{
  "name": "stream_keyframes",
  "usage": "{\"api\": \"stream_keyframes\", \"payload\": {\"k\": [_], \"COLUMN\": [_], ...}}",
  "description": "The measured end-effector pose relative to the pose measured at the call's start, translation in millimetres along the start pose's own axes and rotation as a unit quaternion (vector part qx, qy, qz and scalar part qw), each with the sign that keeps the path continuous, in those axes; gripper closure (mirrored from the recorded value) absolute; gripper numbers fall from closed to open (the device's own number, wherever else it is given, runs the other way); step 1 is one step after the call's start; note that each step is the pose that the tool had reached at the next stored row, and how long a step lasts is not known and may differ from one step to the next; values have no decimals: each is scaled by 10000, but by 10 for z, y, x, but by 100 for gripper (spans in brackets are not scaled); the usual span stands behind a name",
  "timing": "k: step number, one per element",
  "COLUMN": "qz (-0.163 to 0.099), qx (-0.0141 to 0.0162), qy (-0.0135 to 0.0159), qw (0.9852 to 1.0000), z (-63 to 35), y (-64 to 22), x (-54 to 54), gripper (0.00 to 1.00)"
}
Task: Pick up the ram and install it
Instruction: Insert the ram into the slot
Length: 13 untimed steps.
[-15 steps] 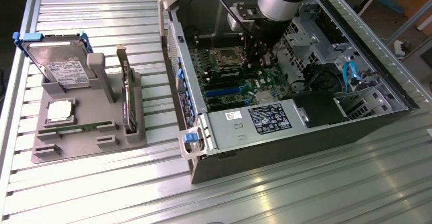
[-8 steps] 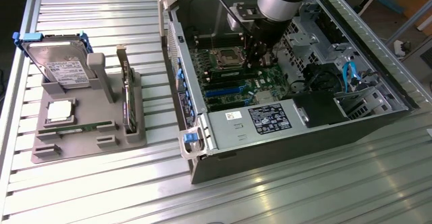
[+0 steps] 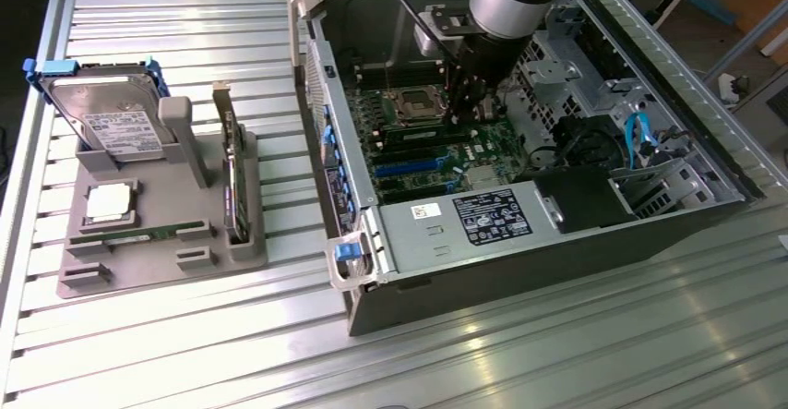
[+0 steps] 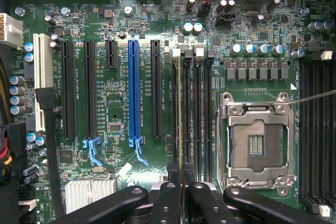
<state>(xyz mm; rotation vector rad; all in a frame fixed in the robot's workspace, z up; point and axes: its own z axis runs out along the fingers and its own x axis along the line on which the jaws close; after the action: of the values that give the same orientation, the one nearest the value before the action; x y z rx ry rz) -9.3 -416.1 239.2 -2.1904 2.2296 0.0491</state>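
Ram (image 4: 180, 114) edge-on, pinched between fingers (image 4: 167, 199) of gripper (image 4: 182, 195). Lies in line with DIMM slots (image 4: 197, 108), beside CPU socket (image 4: 257, 145) on motherboard (image 4: 115, 103). Seated or above slot: cannot tell. Exterior view: gripper (image 3: 473, 112) low inside open computer case (image 3: 555, 270). Second ram stick (image 3: 129, 234) on its long edge on gray tray (image 3: 161, 270), exterior view's left.

I count one open computer case (image 3: 542, 270) and one grey holder (image 3: 161, 266), which carries one hard drive (image 3: 111, 118), one upright expansion card (image 3: 232, 178), one square silver chip (image 3: 111, 201) and one ram stick (image 3: 124, 234). A second ram (image 4: 181, 119) sits pinched in my one claw (image 4: 182, 192), making two. On the one motherboard (image 4: 118, 114) I see one processor socket (image 4: 256, 145), four memory slots (image 4: 195, 108) on each side of it, three long black card slots (image 4: 67, 93), one short black slot (image 4: 111, 53), one blue slot (image 4: 134, 93) and one white slot (image 4: 42, 59).
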Motion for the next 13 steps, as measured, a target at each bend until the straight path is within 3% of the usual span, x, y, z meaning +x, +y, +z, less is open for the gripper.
{"api": "stream_keyframes", "payload": {"k": [13], "qz": [0], "qx": [0], "qy": [0], "qw": [10000], "z": [59], "y": [-1], "x": [2], "gripper": [88]}}
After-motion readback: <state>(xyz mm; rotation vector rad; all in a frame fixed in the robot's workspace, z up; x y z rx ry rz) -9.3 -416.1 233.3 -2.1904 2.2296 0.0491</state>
